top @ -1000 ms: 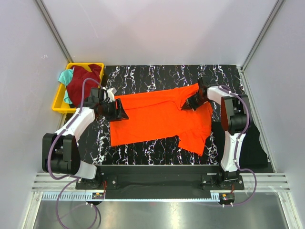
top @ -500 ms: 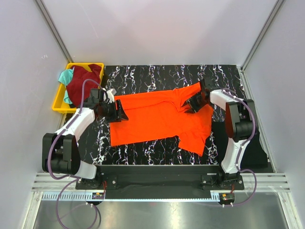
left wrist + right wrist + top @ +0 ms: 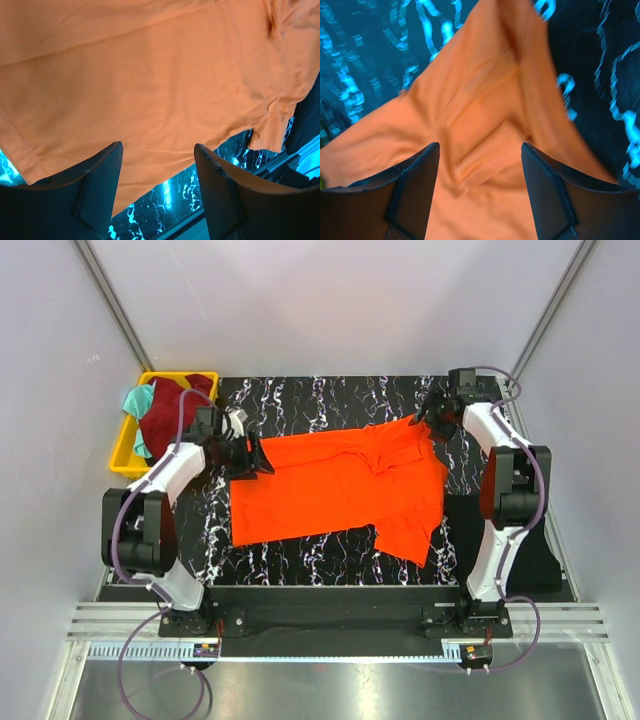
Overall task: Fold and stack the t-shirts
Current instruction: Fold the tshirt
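Observation:
An orange t-shirt [image 3: 330,485] lies spread on the black marbled mat, one sleeve folded over near its far right corner. My left gripper [image 3: 260,457] hovers at the shirt's left hem. In the left wrist view its jaws [image 3: 157,147] stand open, with only the shirt [image 3: 150,75] and the mat beneath them. My right gripper [image 3: 431,419] is over the shirt's far right corner. In the right wrist view it [image 3: 480,146] is open above rumpled orange cloth [image 3: 485,165], gripping nothing.
A yellow bin [image 3: 122,456] stands at the far left, holding a maroon shirt [image 3: 175,410] and a teal one [image 3: 137,400]. White walls close in the sides and back. A black pad [image 3: 545,550] lies beside the right arm's base.
My right gripper let go of the shirt, opened, and moved back and to the right to the far corner. My left gripper shifted slightly back and opened a little wider.

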Robot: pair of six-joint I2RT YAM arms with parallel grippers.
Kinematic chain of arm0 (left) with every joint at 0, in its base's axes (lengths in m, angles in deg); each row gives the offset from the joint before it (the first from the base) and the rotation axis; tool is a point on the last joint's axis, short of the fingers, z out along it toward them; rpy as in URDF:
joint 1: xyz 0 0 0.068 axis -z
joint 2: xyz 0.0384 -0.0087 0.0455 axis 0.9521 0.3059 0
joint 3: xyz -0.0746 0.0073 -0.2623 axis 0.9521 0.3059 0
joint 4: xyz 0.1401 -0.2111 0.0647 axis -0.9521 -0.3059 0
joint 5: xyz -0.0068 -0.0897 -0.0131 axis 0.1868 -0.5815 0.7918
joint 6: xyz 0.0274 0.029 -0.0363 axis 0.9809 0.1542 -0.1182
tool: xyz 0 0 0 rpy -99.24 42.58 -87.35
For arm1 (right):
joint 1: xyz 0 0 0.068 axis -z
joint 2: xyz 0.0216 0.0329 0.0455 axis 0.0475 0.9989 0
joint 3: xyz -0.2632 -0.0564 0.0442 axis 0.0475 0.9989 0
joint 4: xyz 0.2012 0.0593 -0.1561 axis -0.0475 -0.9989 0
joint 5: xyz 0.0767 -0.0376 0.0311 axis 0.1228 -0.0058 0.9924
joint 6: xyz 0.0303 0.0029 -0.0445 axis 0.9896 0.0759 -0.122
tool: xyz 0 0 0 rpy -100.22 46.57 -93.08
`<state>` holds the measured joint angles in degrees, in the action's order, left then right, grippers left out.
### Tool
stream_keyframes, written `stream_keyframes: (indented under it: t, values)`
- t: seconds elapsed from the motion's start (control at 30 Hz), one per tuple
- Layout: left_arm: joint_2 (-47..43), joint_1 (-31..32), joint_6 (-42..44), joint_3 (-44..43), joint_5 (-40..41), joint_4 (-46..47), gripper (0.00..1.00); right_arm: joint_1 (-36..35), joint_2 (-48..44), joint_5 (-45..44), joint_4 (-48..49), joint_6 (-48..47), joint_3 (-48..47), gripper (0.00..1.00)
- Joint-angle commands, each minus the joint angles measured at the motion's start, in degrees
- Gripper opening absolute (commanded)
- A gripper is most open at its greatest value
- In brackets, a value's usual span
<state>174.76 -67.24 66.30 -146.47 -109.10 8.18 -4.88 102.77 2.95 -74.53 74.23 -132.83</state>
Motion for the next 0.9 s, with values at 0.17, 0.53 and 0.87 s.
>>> stream_keyframes:
  t: [0.17, 0.53, 0.87]
  values:
    - [9.73, -0.47, -3.04, -11.61, 1.87, -0.11, 0.63, 0.57, 13.42, -2.98, 2.62, -17.37, -13.62, 0.8]
    - [22.12, -0.99, -10.87, -22.26, 5.12, 5.6, 0.61, 1.8, 22.22, -2.35, -0.62, -21.07, -25.6, 0.86]
    - [24.51, -3.1, -11.66, -20.85, 4.95, 7.36, 0.61, 1.8, 26.26, -1.23, -2.3, -21.25, -29.82, 0.86]
